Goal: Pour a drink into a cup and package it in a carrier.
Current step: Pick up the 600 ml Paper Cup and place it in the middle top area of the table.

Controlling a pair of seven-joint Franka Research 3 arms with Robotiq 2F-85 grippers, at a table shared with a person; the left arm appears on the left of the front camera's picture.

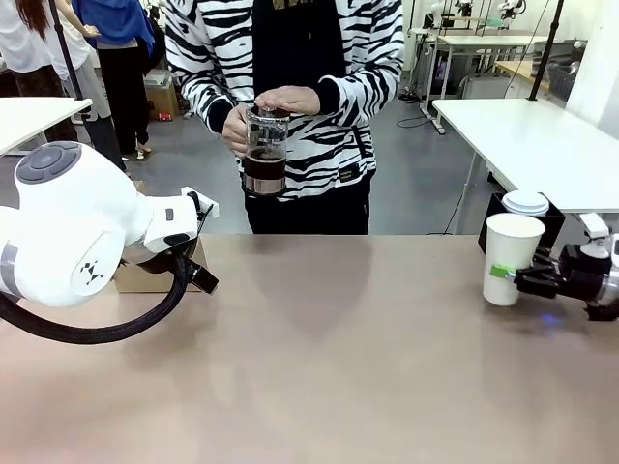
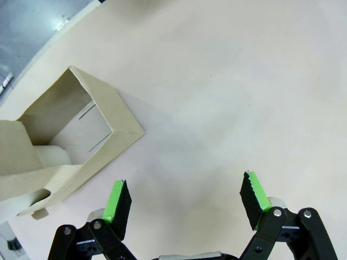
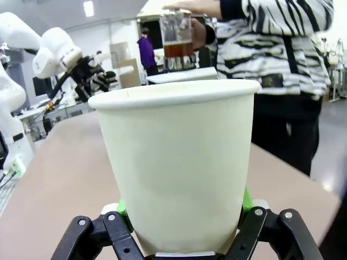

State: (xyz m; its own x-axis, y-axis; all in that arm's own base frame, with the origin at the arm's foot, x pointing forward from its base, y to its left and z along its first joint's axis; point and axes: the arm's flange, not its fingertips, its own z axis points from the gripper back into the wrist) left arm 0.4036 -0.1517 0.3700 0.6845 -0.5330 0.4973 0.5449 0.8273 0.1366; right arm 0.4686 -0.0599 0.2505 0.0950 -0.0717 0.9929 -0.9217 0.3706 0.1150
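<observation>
Desk (image 1: 319, 387): bare across the middle. Person (image 1: 290, 58) at top centre of the front view, holding the jar (image 1: 265, 153) off the desk in both hands. The drink (image 1: 264, 178) fills its lower part.

Carrier (image 2: 54, 173): at the left of the left wrist view, on the desk, open side up. My left claw (image 2: 184, 197) sits just beside it, spread wide, holding nothing.

Cup (image 1: 510, 256): upright at the right edge of the front view. My right claw (image 1: 508, 275) is clamped on its lower wall.

My read is that I'm presenting the cup for the pour. I'd bring it toward centre slowly, rim level, with no extra squeeze because a paper wall buckles, then hold steady under the jar.
</observation>
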